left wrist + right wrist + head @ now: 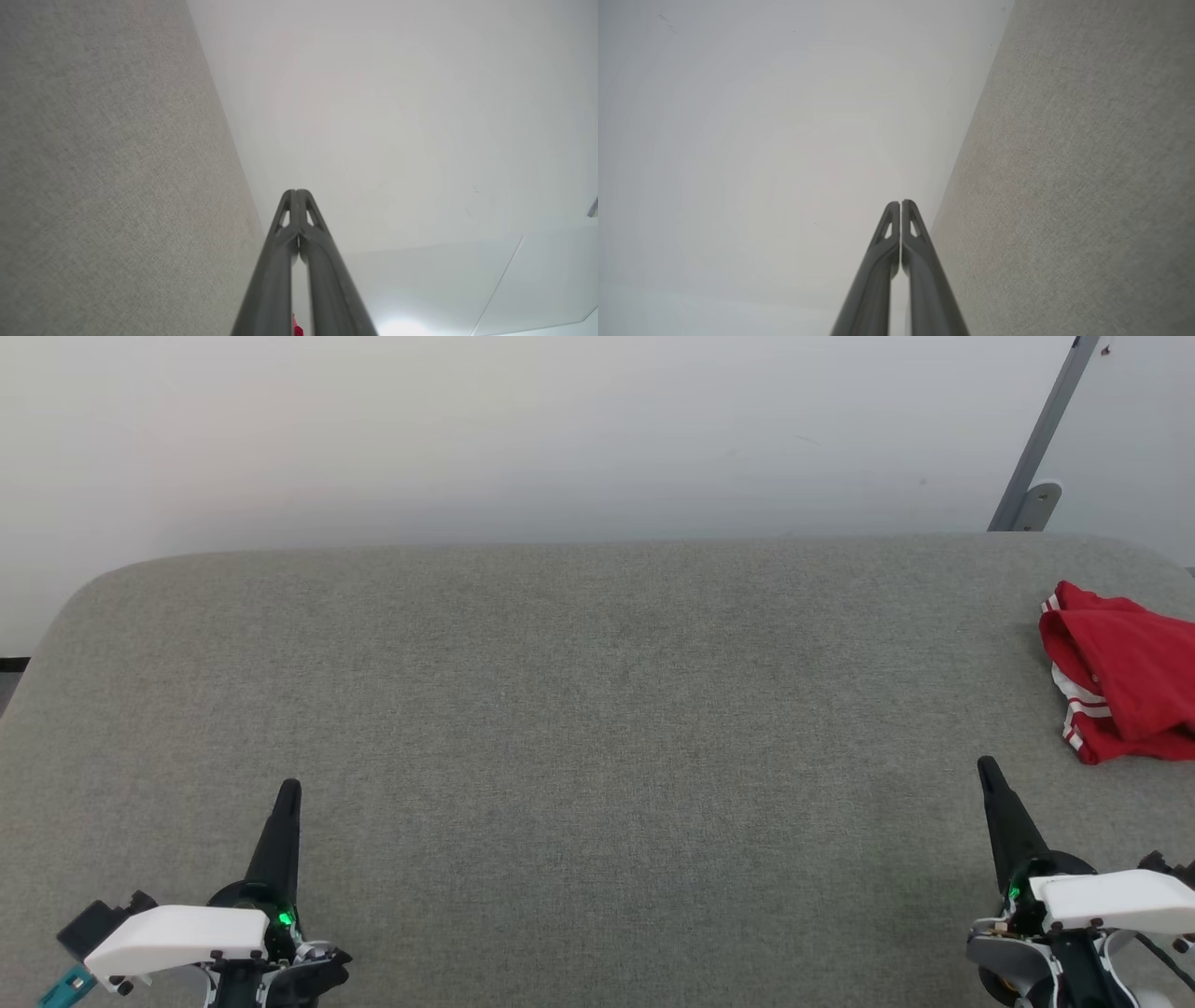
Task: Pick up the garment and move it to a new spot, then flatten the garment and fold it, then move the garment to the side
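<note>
The garment point(1125, 677), red with red-and-white striped trim, lies bunched at the far right edge of the grey fabric table point(579, 709), partly cut off by the head view's border. My right gripper point(986, 767) is shut and empty at the lower right, a short way in front and to the left of the garment. At the lower left my left gripper point(291, 788) is shut and empty, far from the garment. In the wrist views both grippers point(296, 191) point(900, 202) have their fingertips pressed together. A sliver of red point(296, 329) peeks between the left fingers low down.
A pale wall point(560, 429) rises behind the table's far edge. A grey metal bracket point(1036, 457) leans against it at the upper right. The table's corners are rounded, and a strip of dark floor point(11, 665) shows at the left edge.
</note>
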`<state>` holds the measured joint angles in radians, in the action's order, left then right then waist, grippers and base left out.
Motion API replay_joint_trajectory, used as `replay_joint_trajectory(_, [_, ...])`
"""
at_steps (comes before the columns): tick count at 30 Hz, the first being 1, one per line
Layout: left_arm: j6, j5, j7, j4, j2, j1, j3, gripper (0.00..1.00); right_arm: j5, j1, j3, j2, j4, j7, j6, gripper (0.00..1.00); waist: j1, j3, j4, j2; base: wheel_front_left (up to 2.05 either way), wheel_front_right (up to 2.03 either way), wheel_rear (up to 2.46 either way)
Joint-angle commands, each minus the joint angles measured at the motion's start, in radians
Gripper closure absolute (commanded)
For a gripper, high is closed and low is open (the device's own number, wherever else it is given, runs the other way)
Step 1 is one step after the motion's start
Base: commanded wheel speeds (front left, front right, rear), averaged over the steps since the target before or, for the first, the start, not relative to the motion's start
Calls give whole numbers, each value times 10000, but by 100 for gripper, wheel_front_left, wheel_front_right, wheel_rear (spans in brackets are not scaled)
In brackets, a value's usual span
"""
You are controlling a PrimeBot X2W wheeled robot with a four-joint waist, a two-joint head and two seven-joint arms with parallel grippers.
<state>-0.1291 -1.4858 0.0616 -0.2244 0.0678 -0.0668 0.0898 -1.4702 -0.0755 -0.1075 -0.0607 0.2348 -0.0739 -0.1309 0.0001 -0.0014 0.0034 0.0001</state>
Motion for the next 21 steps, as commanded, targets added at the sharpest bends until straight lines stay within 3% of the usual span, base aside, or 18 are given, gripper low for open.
replay_joint_trajectory(1, [-23,-147,63,-5,9,-186,49,100,-174,-173,-28,36,2,-65,2,100,-1,2,-1,-1,0,0,0])
replay_joint_trajectory(21, [-28,-1412,462,-226,-94,-488,134,100,-1466,-392,-82,121,116,-451,3,100,-1,44,-34,-1,0,0,0])
